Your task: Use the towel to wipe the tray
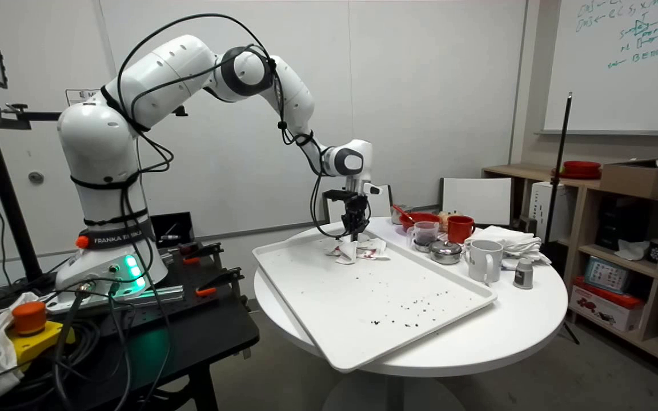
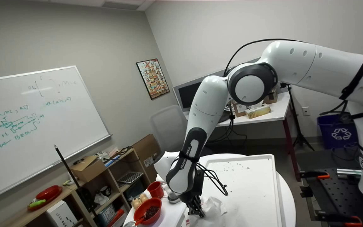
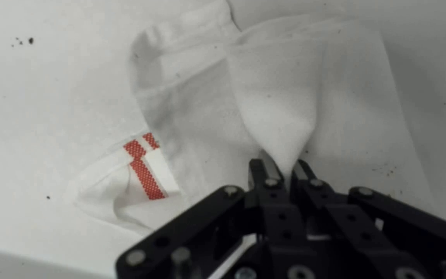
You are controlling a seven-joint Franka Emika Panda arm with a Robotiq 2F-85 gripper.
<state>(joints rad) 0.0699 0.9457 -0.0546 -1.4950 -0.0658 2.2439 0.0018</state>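
A large white tray [image 1: 317, 297] with a raised rim lies on the round table; it also shows in an exterior view [image 2: 254, 186]. Dark crumbs [image 1: 409, 314] are scattered on it, mostly toward the end away from the towel. A white towel [image 1: 347, 252] with red stripes lies crumpled on the tray; it also shows in an exterior view [image 2: 212, 212] and the wrist view [image 3: 207, 100]. My gripper [image 3: 287, 174] is shut on a pinched-up fold of the towel. The rest of the towel lies spread on the tray. The fingertips are partly hidden in both exterior views.
Beside the tray's long edge stand a red bowl [image 2: 148, 209] with dark contents, a red mug [image 1: 460, 228], a clear cup [image 1: 425, 233], a metal pot [image 1: 445, 251], a grey mug [image 1: 484, 261], a small grey shaker [image 1: 524, 274] and a white cloth pile [image 1: 506, 240].
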